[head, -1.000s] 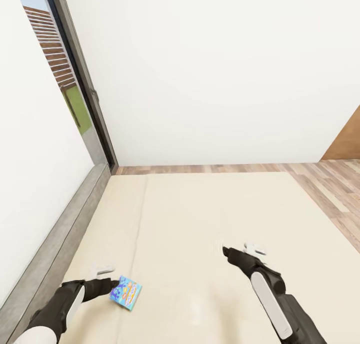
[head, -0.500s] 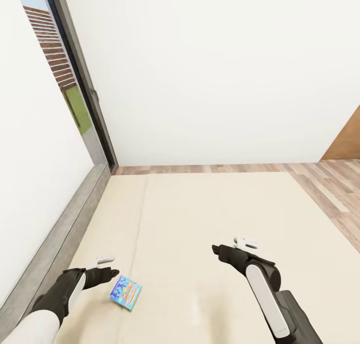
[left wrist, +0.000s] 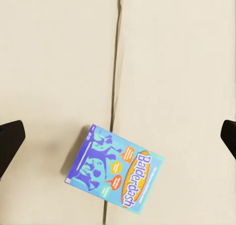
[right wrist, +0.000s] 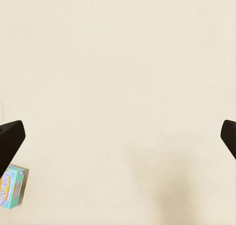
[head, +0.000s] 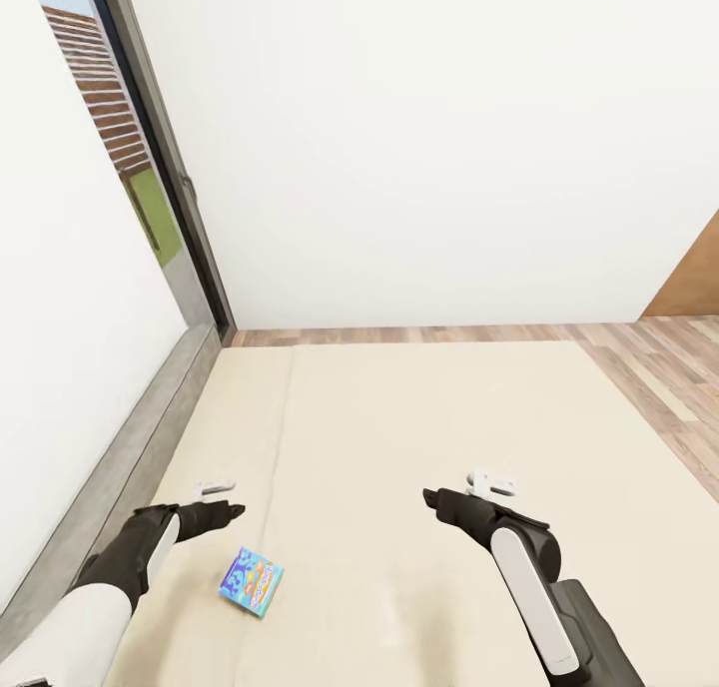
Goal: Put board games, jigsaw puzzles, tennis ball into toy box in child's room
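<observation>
A small blue board game (head: 252, 583) with orange-yellow print lies flat on the beige bed (head: 399, 417), across the seam between the two mattress sections. My left gripper (head: 232, 512) hovers just above and beyond it, open, holding nothing. In the left wrist view the board game (left wrist: 114, 170) sits below the midline of the left gripper (left wrist: 120, 136), and the dark fingertips (left wrist: 10, 139) stand wide apart. My right gripper (head: 431, 496) hangs open over bare mattress further right. In the right wrist view, between the fingers of the right gripper (right wrist: 119, 139) is plain bed, with the board game (right wrist: 11, 186) at the frame's edge.
A grey headboard (head: 110, 467) runs along the bed's left side under a white wall. A tall dark-framed window (head: 150, 168) stands at the left corner. Wood-plank floor (head: 659, 367) shows beyond the bed and to its right.
My left gripper has risen and drawn away from the board game, which stays where it lay. The right gripper shifted a little left a second ago and has since held still.
</observation>
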{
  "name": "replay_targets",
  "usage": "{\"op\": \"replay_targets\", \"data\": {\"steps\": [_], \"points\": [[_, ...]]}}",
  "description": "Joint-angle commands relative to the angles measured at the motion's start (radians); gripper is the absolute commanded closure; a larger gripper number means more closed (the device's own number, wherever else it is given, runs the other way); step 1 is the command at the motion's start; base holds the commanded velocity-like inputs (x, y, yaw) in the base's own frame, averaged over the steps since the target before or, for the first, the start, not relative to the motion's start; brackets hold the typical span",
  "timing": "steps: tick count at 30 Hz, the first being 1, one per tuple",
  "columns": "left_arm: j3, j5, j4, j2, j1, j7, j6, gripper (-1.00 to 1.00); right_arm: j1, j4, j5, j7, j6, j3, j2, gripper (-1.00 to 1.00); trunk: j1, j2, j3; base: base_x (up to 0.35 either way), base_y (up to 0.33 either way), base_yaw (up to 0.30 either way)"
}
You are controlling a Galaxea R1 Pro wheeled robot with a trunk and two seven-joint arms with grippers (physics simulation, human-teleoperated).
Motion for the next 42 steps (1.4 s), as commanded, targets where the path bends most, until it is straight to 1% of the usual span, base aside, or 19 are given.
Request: {"op": "replay_targets", "data": {"steps": [1,16,24,42], "points": [[0.005,-0.006,-0.002,0.000,-0.003,-0.008,0.005,-1.00,-0.001,-0.001,-0.009,-0.010,0.002,0.001,0.000,-1.00,0.001,-0.002,-0.003,0.000,0.000,0.000],[0.004,-0.005,-0.004,-0.003,-0.007,-0.008,0.001,-1.00,-0.001,0.000,-0.010,-0.010,0.004,0.003,0.001,-1.00,0.001,-0.002,-0.028,0.000,0.000,0.000],[0.003,-0.002,-0.004,-0.002,-0.007,-0.016,0.001,-1.00,-0.001,-0.001,-0.010,-0.008,0.037,0.001,0.001,-1.00,0.001,-0.002,-0.041,0.000,0.000,0.000],[0.004,-0.002,-0.004,-0.004,-0.007,-0.020,0.001,-1.00,-0.001,0.003,-0.011,-0.007,0.043,0.000,0.002,-1.00,0.001,-0.002,-0.070,0.000,0.000,0.000]]}}
